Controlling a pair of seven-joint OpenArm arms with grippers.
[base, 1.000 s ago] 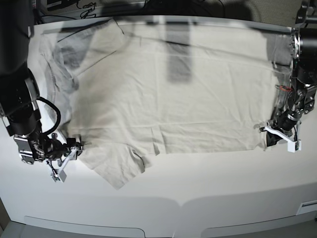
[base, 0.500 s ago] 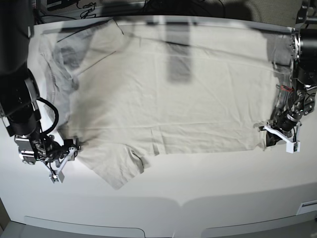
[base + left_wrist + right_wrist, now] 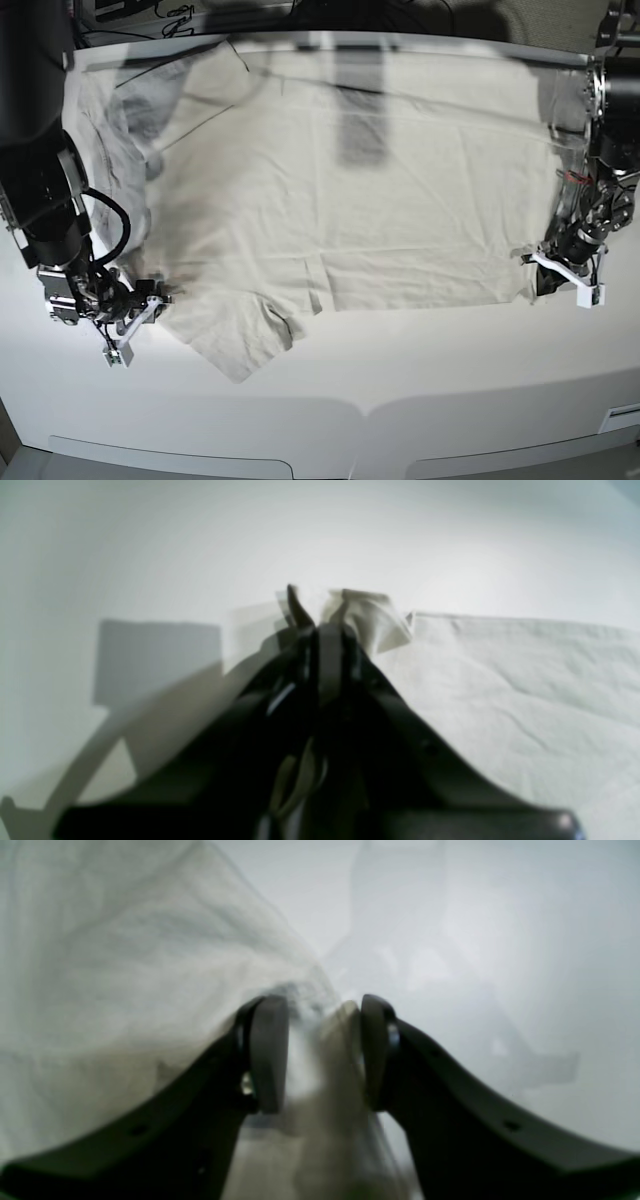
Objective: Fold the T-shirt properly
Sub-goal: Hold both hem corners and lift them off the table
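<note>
The pale beige T-shirt (image 3: pixel 350 200) lies spread flat on the white table (image 3: pixel 420 380), with a sleeve pointing toward the front left. My left gripper (image 3: pixel 543 272) is at the shirt's right hem corner. In the left wrist view it (image 3: pixel 320 625) is shut, with a bunched corner of cloth (image 3: pixel 372 620) pinched at its tips. My right gripper (image 3: pixel 148 300) is at the shirt's left edge. In the right wrist view its jaws (image 3: pixel 320 1055) stand a little apart, with blurred shirt cloth (image 3: pixel 125 990) running between them.
Dark cables and clutter (image 3: pixel 170 15) lie beyond the table's far edge. My black right arm (image 3: pixel 40 200) rises at the left side and casts a shadow on the shirt's shoulder. The left arm (image 3: pixel 610 150) stands at the right edge.
My right gripper dipped down and left, then came back right and up against the shirt's left edge, which now looks blurred. The left gripper has stayed on the hem corner.
</note>
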